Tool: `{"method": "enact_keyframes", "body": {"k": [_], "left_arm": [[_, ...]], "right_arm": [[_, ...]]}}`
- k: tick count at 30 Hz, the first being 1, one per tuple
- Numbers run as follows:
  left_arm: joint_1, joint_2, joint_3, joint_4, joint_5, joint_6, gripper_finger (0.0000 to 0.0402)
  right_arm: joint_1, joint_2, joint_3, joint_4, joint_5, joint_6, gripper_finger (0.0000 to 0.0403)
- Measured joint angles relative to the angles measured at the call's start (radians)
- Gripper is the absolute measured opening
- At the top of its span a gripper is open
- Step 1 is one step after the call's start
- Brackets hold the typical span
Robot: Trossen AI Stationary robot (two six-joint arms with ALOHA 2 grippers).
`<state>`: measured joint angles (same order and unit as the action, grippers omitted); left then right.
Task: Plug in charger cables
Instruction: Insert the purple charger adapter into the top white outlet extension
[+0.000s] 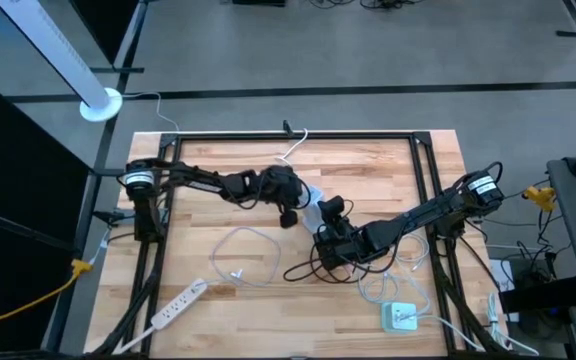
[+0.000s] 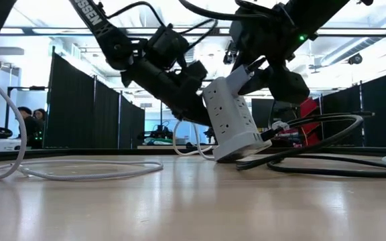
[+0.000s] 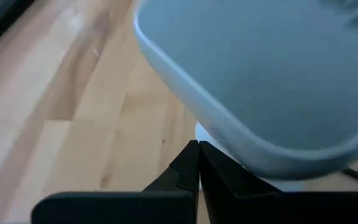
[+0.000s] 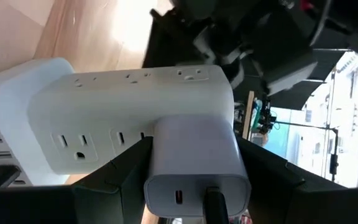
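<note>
Charger block [image 4: 194, 163] clamped in right gripper [image 4: 194, 186], black cable [image 4: 215, 205] plugged in; left gripper [image 3: 197, 163] closed.

I read this as a robotics lab or test hall. My landmark is the pale butcher-block wooden table [image 1: 268, 300] framed by a black metal rig [image 1: 288, 134]. Around it is bare grey concrete floor [image 1: 368, 50]. Beyond the table, the low view shows tall black curtain partitions [image 2: 79, 107] dividing the hall into bays under bright ceiling strip lights [image 2: 380, 33]. Seated people [image 2: 29, 124] are at a far bay. A yellow cable [image 1: 28, 295] trails off the table's left side.
</note>
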<state>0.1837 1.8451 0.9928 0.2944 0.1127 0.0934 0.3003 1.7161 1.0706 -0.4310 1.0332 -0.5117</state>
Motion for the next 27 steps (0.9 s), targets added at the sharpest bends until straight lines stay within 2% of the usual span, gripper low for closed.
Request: {"method": "enact_keyframes", "body": {"k": [6,16,21,27], "left_arm": [[0.000,-0.061,0.000,-0.034,-0.010,0.099,0.0000],[-0.001,-0.095,0.000,0.029,0.017,0.086,0.0000],[-0.001,-0.092,0.000,0.018,0.016,0.084,0.0000],[-0.001,-0.092,0.000,0.025,0.007,0.061,0.0000]], "right_arm": [[0.011,-0.016,-0.001,-0.006,0.004,0.059,0.0193],[0.099,-0.018,-0.002,-0.010,0.053,0.131,0.0193],[0.099,-0.019,-0.001,-0.021,0.011,0.184,0.0193],[0.099,-0.019,-0.007,-0.024,0.013,0.265,0.0193]]}}
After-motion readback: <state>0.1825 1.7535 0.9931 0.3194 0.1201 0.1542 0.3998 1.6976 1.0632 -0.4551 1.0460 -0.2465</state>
